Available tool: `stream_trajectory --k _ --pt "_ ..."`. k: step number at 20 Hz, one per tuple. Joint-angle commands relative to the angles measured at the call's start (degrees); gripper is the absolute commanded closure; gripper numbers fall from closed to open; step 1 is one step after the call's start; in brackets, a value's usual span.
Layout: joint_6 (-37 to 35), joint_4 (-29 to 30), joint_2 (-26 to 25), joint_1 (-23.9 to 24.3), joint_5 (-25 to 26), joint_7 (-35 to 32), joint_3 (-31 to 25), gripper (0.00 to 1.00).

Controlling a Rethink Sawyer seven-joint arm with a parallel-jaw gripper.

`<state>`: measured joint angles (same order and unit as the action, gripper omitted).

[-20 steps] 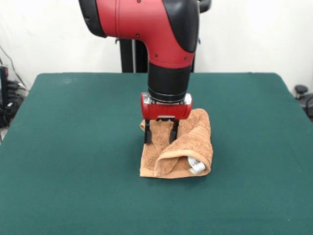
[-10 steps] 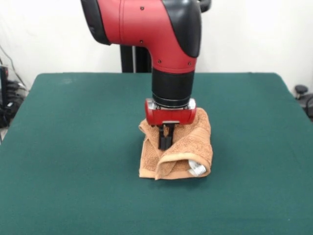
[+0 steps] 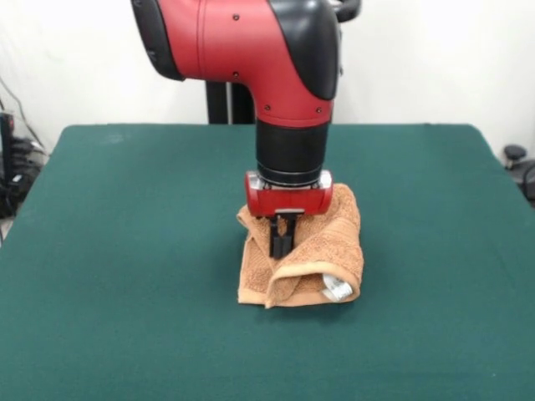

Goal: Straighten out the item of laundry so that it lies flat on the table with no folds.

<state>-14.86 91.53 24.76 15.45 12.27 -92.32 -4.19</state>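
The item of laundry [image 3: 330, 251] is an orange-brown terry towel, folded over on itself near the middle of the table [image 3: 125, 251]. Its near edge curls into a roll, and a small white label [image 3: 338, 289] shows at the roll's right end. My gripper [image 3: 282, 244] comes straight down onto the towel's left part. Its black fingers are pressed together on a pinch of the towel's cloth. The red wrist and black forearm hide the towel's far edge.
Dark green cloth covers the whole table. A black stand rises behind the far edge [image 3: 219, 104]. Cables and dark equipment sit off the left side [image 3: 12, 167], and a black knob lies off the right side [image 3: 514, 154].
One second ago the fingers stood apart on the towel. They have since closed on the cloth and bunched it up slightly. The arm has barely shifted.
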Motion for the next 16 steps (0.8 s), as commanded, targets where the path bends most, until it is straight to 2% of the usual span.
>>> stream_trajectory --k 1,5,16 --pt "-0.89 0.73 -3.28 1.63 3.49 0.69 -8.88 1.0" --pt "-3.35 -0.34 -3.24 -0.07 2.88 -0.67 -6.76 1.0" --pt "-3.25 -1.08 -4.17 0.06 3.05 -0.29 -6.99 1.0"
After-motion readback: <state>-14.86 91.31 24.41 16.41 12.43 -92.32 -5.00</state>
